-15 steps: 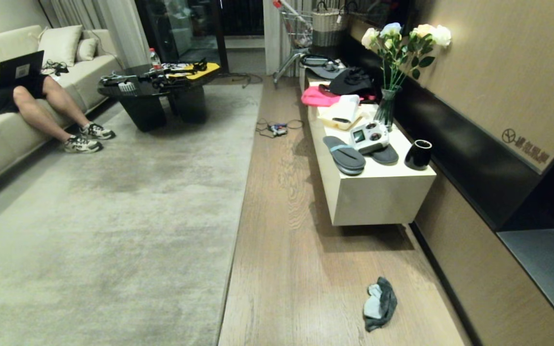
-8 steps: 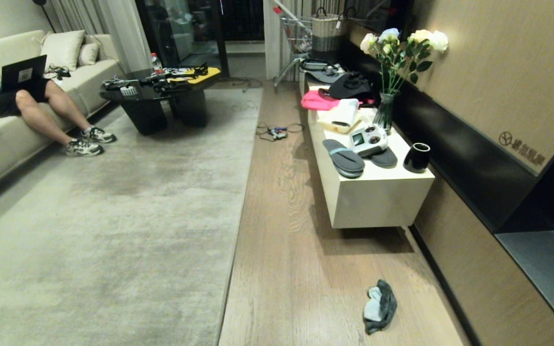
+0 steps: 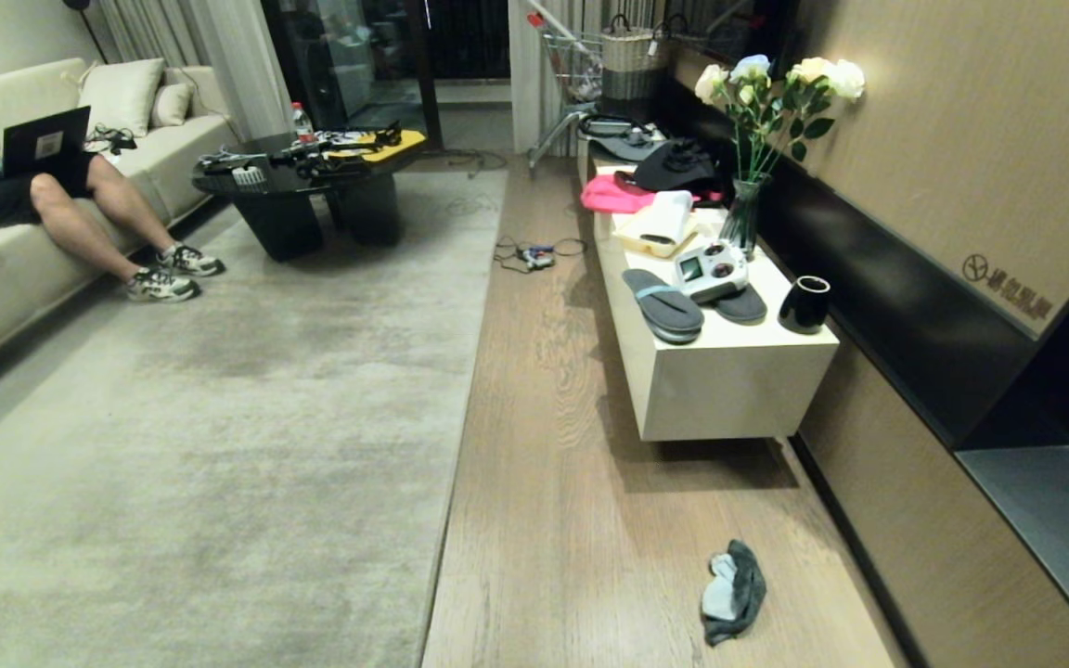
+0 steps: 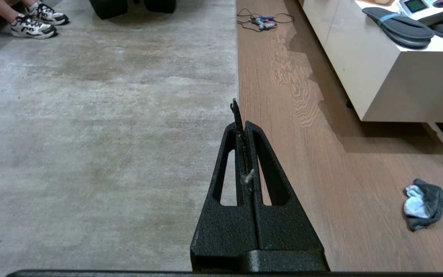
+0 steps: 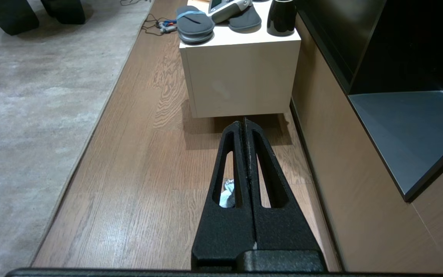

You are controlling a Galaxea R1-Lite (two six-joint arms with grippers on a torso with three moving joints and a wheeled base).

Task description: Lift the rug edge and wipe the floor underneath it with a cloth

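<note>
Currently, head view: the rug edge (image 3: 460,408) lies flat on the floor (image 3: 572,520); the cloth (image 3: 732,591) lies crumpled on the floor, near the white bench (image 3: 729,380).
Left wrist view: left gripper (image 4: 242,125) pressed together, empty, above the rug edge (image 4: 237,82).
Right wrist view: right gripper (image 5: 244,124) pressed together, empty; cloth (image 5: 227,196) below it.

Left gripper (image 4: 243,125): matte black, grainy, two tapering fingers (image 4: 227,169) with long slot cut-outs, pale fluff on the seam. Right gripper (image 5: 244,125) matches, same black slotted wedge.
</note>
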